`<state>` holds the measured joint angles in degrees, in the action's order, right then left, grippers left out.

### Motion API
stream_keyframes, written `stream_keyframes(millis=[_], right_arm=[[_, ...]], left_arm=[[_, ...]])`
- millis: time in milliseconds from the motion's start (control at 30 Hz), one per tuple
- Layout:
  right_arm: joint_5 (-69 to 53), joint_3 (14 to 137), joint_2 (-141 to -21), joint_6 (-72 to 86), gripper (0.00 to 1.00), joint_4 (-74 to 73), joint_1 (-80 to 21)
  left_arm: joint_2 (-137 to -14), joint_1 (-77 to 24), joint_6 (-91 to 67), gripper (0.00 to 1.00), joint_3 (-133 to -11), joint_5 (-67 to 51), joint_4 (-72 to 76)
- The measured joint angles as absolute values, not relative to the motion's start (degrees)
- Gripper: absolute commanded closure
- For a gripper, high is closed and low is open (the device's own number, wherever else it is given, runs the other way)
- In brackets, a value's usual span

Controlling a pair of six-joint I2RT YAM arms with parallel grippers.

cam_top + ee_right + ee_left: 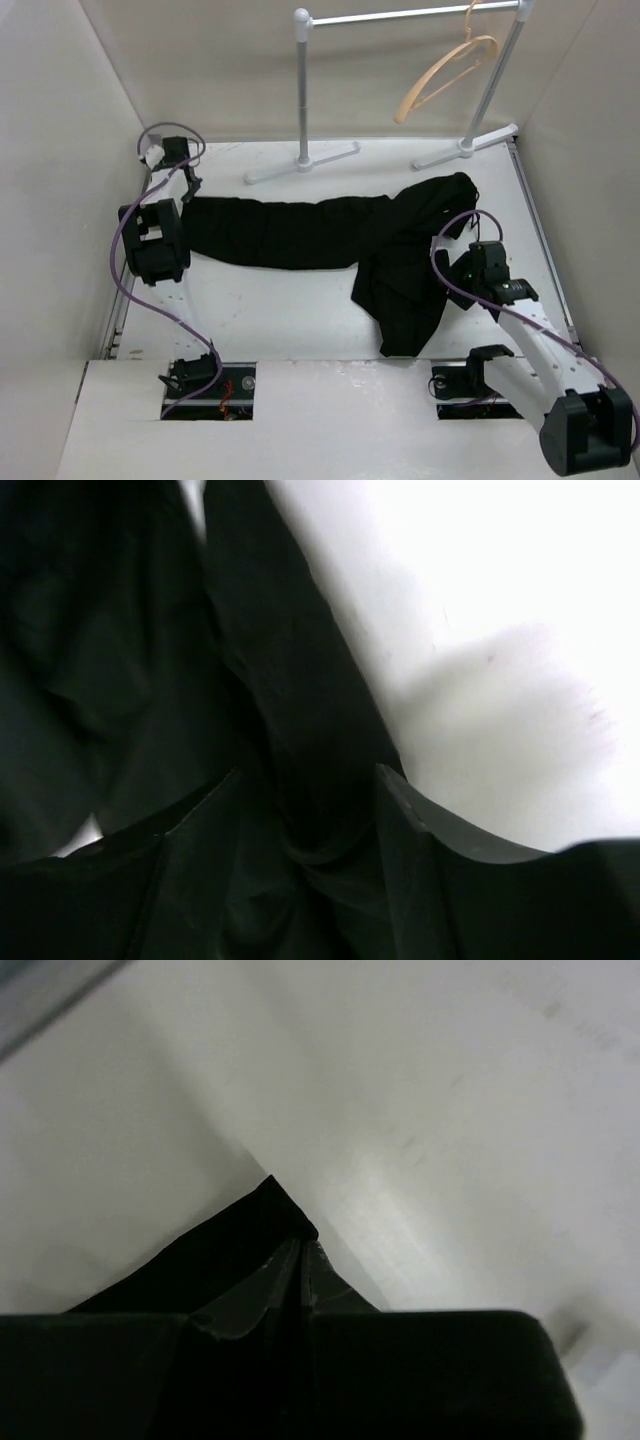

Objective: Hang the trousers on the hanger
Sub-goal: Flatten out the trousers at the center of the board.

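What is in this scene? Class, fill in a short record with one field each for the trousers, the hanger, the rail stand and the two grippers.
trousers: black, lying stretched across the table, bunched at the right end
hanger: light tan, hanging by its hook on the rail stand, nothing on it
rail stand: white, at the far side of the table
left gripper: shut on the left end of the trousers
right gripper: open, fingers either side of a fold at the bunched end

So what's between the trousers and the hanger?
In the top external view, only the white rail stand's feet and a bare strip of table lie between the trousers and the hanger hanging on its rail.
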<state>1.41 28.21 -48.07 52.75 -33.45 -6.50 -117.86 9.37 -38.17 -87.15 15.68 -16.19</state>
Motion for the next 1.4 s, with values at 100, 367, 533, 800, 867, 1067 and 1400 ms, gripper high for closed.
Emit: stream_keyframes(millis=[100, 367, 533, 800, 867, 1067, 1400], right_arm=[[1.5, 28.2, -51.3, 53.5, 0.62, -33.6, -9.6], [0.2, 29.1, -55.1, 57.7, 0.93, -34.5, -19.0], [-8.3, 33.4, -47.6, 61.6, 0.78, -39.6, -31.0], [-11.6, 46.1, -46.4, 57.0, 0.34, -43.0, -32.9], [-8.3, 46.7, -48.6, 54.6, 0.35, -41.8, -27.2], [-0.2, 46.8, -62.5, 48.7, 0.48, -33.5, -12.4], [2.3, 47.9, -75.0, 48.3, 0.28, -22.3, 1.5]], left_arm=[[-123.0, 9.9, -38.6, 0.84, -99.3, 15.5, -16.4], [-119.6, 10.0, -40.5, 0.41, -100.7, 12.6, -12.8], [-97.7, 2.3, -42.6, 0.50, -71.4, 11.6, -10.2], [-69.0, -28.9, -45.7, 0.47, -47.0, 8.2, -16.8], [-65.9, -35.3, -48.0, 0.42, -44.6, 8.0, -20.3], [-68.1, -54.0, -52.7, 0.33, -47.4, 7.5, -22.7], [-85.9, -66.8, -51.5, 0.29, -58.3, 7.4, -18.3]])
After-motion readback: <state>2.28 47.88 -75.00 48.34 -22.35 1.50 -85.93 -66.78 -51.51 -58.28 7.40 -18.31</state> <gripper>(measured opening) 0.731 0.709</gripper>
